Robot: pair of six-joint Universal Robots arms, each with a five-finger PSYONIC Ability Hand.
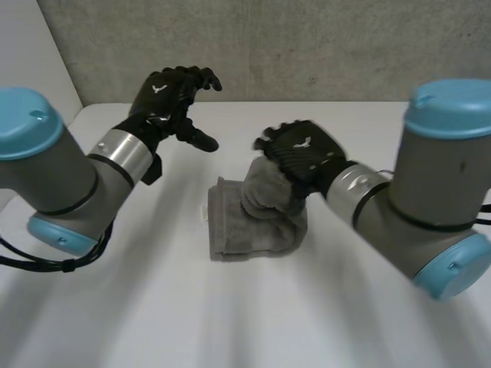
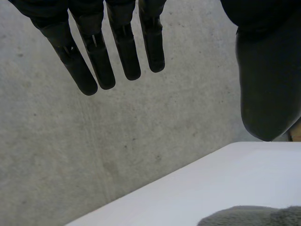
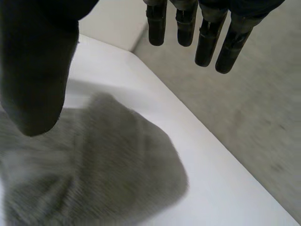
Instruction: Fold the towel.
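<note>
A grey towel lies folded in a small thick pile at the middle of the white table. One part of it is bunched up higher on the pile's right side, right under my right hand. In the right wrist view that hand's fingers are straight and its thumb stands apart, open, with the towel below the palm and nothing pinched. My left hand is raised above the table's far left, away from the towel, open and empty, with its fingers spread. The towel's edge lies below its thumb.
A concrete wall runs close behind the table's far edge. Both arms reach in from the near corners, the right one with its hand raised over the towel. Bare table lies in front of and to the left of the towel.
</note>
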